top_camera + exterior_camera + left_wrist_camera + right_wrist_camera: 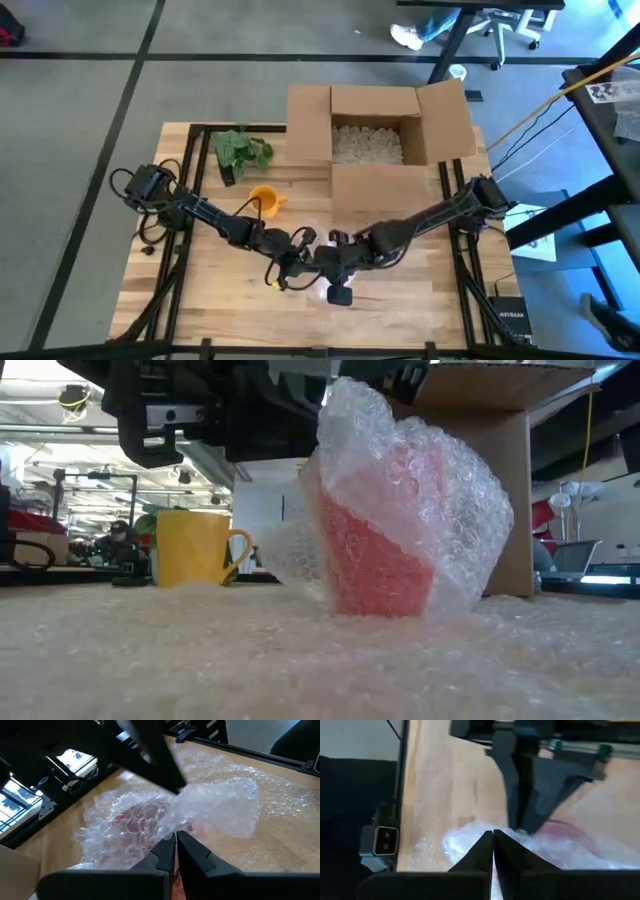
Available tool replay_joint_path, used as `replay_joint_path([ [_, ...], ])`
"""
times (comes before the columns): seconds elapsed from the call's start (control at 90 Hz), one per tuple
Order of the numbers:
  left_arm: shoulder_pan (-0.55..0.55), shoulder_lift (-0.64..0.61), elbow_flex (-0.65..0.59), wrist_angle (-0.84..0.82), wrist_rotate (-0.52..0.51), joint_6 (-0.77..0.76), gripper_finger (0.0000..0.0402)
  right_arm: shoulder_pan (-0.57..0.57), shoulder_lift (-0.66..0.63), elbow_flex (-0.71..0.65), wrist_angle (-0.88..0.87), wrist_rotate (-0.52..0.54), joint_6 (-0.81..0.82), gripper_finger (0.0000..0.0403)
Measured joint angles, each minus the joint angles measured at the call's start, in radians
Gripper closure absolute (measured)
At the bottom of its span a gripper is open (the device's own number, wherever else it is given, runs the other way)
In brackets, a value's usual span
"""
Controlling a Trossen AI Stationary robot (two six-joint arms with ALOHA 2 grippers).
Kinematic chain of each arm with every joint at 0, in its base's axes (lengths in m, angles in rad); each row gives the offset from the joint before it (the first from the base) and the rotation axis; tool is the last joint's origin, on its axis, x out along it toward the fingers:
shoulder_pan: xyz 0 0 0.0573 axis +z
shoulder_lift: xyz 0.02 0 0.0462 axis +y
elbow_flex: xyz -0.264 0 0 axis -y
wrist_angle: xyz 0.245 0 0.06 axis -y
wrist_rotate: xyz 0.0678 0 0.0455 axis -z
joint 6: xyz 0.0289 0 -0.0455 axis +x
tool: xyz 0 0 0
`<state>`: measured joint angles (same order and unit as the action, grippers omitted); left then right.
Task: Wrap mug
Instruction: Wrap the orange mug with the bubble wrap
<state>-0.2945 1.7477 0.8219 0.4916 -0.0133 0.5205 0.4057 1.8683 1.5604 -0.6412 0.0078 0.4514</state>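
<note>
**Both hands meet over the half-wrapped mug**

While the red mug [375, 565] stands upright on the desk [420, 300] under loose bubble wrap [420, 470], the left hand [175, 842] and right hand [493, 836], fingers pressed together pinching the wrap, face each other directly above it, about equally near. A yellow mug [195, 547] stands well apart.

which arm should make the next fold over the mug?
Left, probably. Its gripper is shut on the wrap pulled over the red mug. The right gripper is also shut on wrap at the top of the mug, about as high.
</note>
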Motion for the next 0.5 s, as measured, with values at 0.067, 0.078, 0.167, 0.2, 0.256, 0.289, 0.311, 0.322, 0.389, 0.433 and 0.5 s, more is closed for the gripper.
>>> replay_joint_path([
  [0.067, 0.002, 0.000, 0.000, 0.000, 0.003, -0.002, 0.0402, 0.000, 0.000, 0.000, -0.015, -0.001, 0.000, 0.0403],
  [0.078, 0.002, 0.000, 0.000, 0.000, 0.004, -0.002, 0.0402, 0.000, 0.002, 0.000, -0.016, -0.001, 0.000, 0.0403],
  [0.167, 0.002, 0.000, 0.000, 0.000, 0.003, -0.004, 0.0402, 0.000, 0.016, -0.001, -0.013, -0.005, -0.004, 0.0403],
  [0.2, 0.002, 0.000, 0.000, 0.000, 0.003, -0.004, 0.0402, 0.000, 0.024, -0.002, -0.017, -0.010, -0.007, 0.0403],
  [0.256, 0.002, 0.000, 0.000, 0.000, 0.003, -0.004, 0.0402, -0.007, 0.040, -0.001, -0.008, -0.018, -0.011, 0.0403],
  [0.289, 0.002, 0.000, 0.000, 0.001, 0.003, -0.005, 0.0402, -0.008, 0.049, -0.001, -0.019, -0.022, -0.012, 0.0403],
  [0.311, 0.002, 0.000, 0.000, 0.001, 0.003, -0.006, 0.0402, -0.010, 0.057, -0.001, -0.027, -0.023, -0.012, 0.0403],
  [0.322, 0.002, 0.000, 0.000, 0.000, 0.002, -0.007, 0.0402, -0.012, 0.062, -0.001, -0.028, -0.024, -0.013, 0.0403],
  [0.389, 0.001, 0.000, 0.000, 0.000, 0.003, -0.008, 0.0402, -0.023, 0.081, -0.001, -0.022, -0.033, -0.020, 0.0403],
  [0.433, 0.001, 0.000, 0.000, -0.001, 0.002, -0.011, 0.0402, -0.030, 0.088, 0.002, -0.028, -0.037, -0.025, 0.0403],
  [0.5, 0.001, 0.000, 0.000, -0.004, 0.001, -0.013, 0.0402, -0.038, 0.091, 0.003, -0.031, -0.045, -0.035, 0.0403],
])
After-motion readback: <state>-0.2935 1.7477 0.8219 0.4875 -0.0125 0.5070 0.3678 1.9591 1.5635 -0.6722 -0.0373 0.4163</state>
